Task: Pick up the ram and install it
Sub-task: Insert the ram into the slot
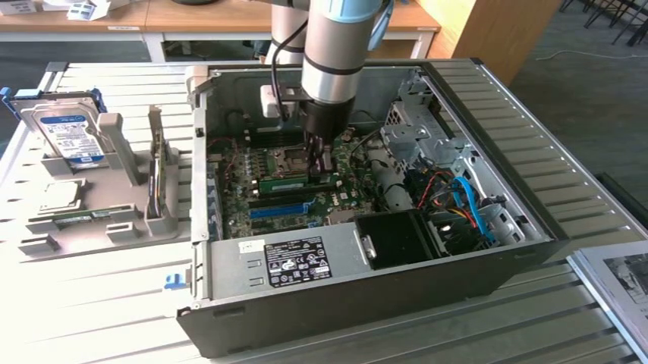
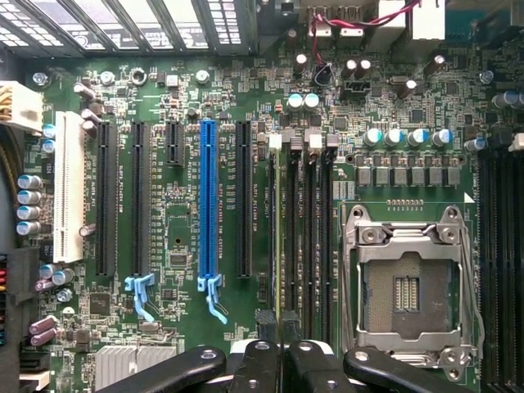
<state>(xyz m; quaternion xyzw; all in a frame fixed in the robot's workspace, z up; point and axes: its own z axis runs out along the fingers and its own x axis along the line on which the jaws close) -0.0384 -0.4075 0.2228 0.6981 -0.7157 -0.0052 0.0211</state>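
The ram (image 1: 284, 184) is a narrow green stick standing on edge on the motherboard (image 1: 243, 163) inside the open computer case (image 1: 335, 303). In the wrist view I look straight down on the ram's (image 2: 278, 229) thin top edge, which lies along the memory slot nearest the black expansion slots. My gripper (image 1: 323, 173) reaches down into the case at the stick's end nearer the exterior view's right. Its black fingers (image 2: 264, 326) press close on either side of that edge, so my gripper (image 2: 279, 327) is shut on the ram.
An empty CPU socket (image 2: 405, 291) sits beside the memory slots, and a blue expansion slot (image 2: 208, 205) lies on the other side. On the exterior view's left, a grey holder (image 1: 96, 227) carries a hard drive (image 1: 66, 133), a CPU chip (image 1: 61, 196) and a thin upright board (image 1: 157, 171). The power supply (image 1: 294, 258) lies at the case's near wall.
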